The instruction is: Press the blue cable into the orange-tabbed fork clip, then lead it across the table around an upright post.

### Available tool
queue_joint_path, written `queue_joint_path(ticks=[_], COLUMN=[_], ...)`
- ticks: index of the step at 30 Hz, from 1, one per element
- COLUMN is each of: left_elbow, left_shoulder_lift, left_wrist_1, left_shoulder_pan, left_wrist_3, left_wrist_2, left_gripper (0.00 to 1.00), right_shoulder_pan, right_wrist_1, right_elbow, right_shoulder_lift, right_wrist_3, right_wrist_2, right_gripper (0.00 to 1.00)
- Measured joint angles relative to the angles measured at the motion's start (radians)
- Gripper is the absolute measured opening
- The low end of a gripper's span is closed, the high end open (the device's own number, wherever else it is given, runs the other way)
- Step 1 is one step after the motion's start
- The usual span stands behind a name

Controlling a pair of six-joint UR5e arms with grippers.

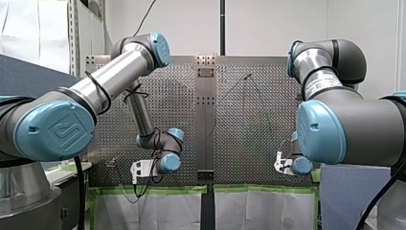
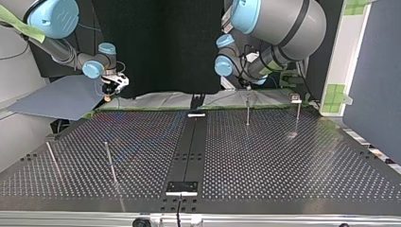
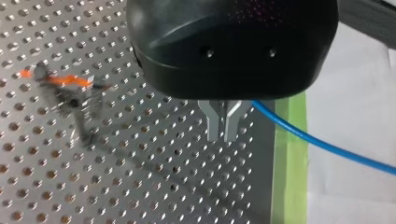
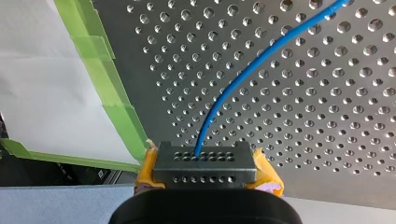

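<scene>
In the left wrist view my left gripper (image 3: 223,127) has its metal fingers shut. The blue cable (image 3: 322,144) comes out from between them near their base and trails over the green tape and white paper. The orange-tabbed fork clip (image 3: 65,86) stands on the perforated plate off to one side of the fingers, blurred and apart from the cable. In the right wrist view my right gripper (image 4: 205,163), with yellow pads (image 4: 267,171), is shut on the blue cable (image 4: 233,88), which curves ahead across the plate. In the top view my right gripper (image 2: 109,94) hangs above the table's far left edge.
Upright posts stand on the table (image 2: 283,165) in the top view: two thin ones at the far right (image 2: 248,111) (image 2: 298,116) and two at the near left (image 2: 110,163) (image 2: 52,158). A black strip (image 2: 189,146) runs down the middle. Green tape (image 3: 289,154) lines the edge.
</scene>
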Motion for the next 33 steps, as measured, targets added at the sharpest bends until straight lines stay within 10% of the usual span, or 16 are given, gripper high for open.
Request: queue_joint_path(ticks=[33], left_elbow=[-0.01], left_shoulder_lift=[0.043], left_wrist_1=[-0.031], left_shoulder_pan=[0.075], left_wrist_3=[0.054], left_wrist_2=[-0.013], left_gripper=[0.0], right_shoulder_pan=[-0.005], right_wrist_1=[0.001], right_elbow=[0.0], right_shoulder_lift=[0.001], right_wrist_3=[-0.001], right_wrist_2=[0.001], right_gripper=[0.0])
